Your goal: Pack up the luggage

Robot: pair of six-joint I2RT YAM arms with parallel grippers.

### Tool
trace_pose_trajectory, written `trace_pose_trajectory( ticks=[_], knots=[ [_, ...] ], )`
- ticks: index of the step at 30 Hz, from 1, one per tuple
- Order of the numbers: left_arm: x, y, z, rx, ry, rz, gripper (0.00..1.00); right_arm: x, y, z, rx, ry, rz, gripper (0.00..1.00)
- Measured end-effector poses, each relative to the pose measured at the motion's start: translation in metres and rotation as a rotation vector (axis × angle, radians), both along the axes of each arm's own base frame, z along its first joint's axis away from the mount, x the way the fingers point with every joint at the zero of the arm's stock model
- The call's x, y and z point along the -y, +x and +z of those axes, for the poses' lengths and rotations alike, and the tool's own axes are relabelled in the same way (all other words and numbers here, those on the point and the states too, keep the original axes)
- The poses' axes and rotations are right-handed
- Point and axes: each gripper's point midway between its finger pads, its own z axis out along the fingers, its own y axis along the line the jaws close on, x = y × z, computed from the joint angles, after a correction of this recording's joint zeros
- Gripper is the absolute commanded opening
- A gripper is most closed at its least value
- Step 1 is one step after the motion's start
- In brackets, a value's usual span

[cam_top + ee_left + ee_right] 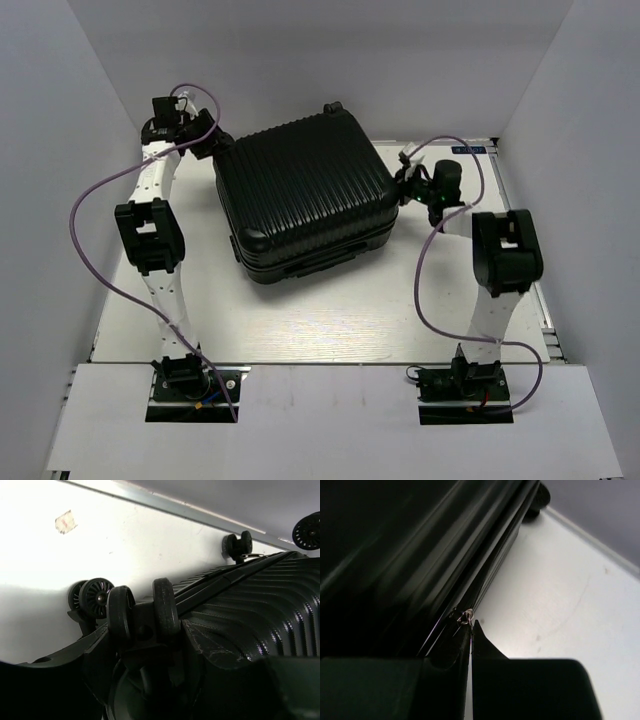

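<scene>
The luggage (300,195) is a black ribbed hard-shell suitcase lying closed and flat on the table. My left gripper (207,137) is at its far-left corner. In the left wrist view the jaws stand on either side of a twin wheel (145,612) of the luggage (260,610) and seem to clasp it. My right gripper (408,185) is at the case's right side. In the right wrist view it (471,629) is shut, its tips at the silver ring of the zipper pull (466,616) on the seam of the luggage (420,570).
The white table (330,320) is boxed in by white walls at the left, right and back. Other wheels (95,596) (237,545) show beside the back wall. Purple cables loop from both arms.
</scene>
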Motion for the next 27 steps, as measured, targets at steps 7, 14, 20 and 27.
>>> trace_pose_trajectory(
  ticks=[7, 14, 20, 27],
  knots=[
    [0.006, 0.014, 0.001, 0.038, -0.005, -0.027, 0.00, -0.030, 0.084, 0.004, 0.087, 0.076, 0.062, 0.00],
    [0.016, 0.028, 0.002, 0.077, -0.012, -0.047, 0.00, -0.050, 0.131, 0.007, 0.138, 0.171, 0.084, 0.00],
    [0.033, 0.037, 0.004, 0.107, -0.015, -0.080, 0.00, -0.037, 0.082, 0.004, 0.126, 0.157, 0.055, 0.00],
    [0.076, 0.041, 0.008, 0.163, -0.029, -0.183, 0.00, -0.017, -0.016, 0.009, 0.071, 0.116, 0.029, 0.00]
  ],
)
